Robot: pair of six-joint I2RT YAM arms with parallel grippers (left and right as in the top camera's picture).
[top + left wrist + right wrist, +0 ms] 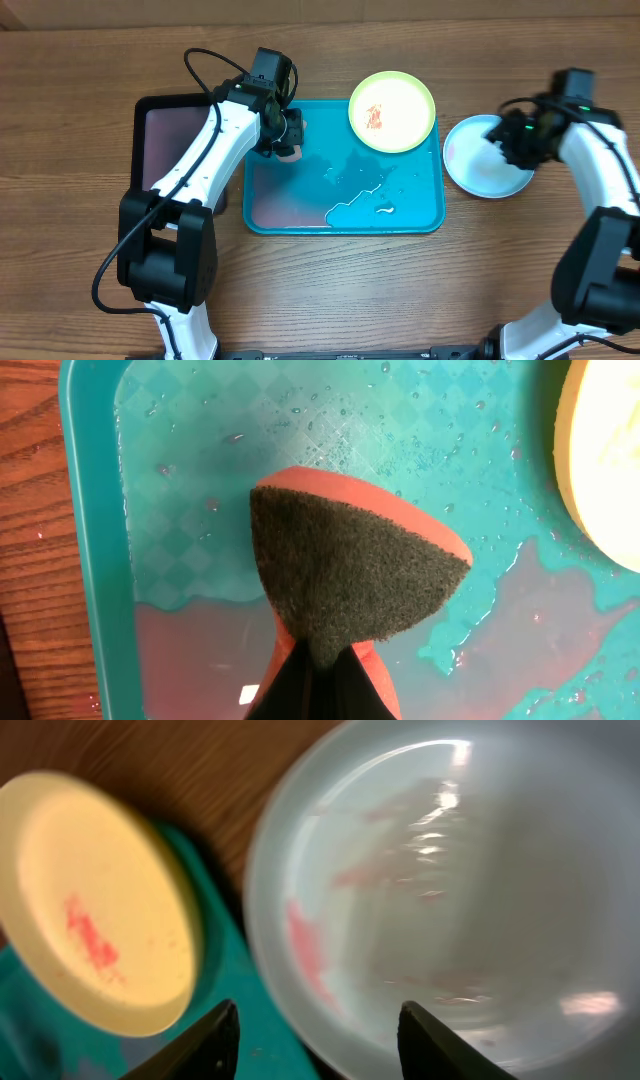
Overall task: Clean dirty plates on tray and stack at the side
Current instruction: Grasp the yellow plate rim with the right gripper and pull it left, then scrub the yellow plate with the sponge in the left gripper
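Overhead, tray: the turquoise tray (415,190) sits at frame centre, wet with pooled water and a pinkish wash at its lower left.
Overhead, plates: the yellow-green plate (392,110), smeared red, lies in the tray's upper right corner. The pale plate (475,175) rests on the table just right of the tray.
Overhead, arms: the left gripper (288,140) is over the tray's upper left, and the right gripper (510,142) is above the pale plate. A black tray (170,110) is at left.
Left wrist, grip: the jaws are closed on an orange sponge (360,560), dark scouring face to the camera, above the wet tray floor.
Right wrist, grip: the fingers (215,1040) are about half open and hold nothing. The pink-smeared pale plate fills the right of the frame.
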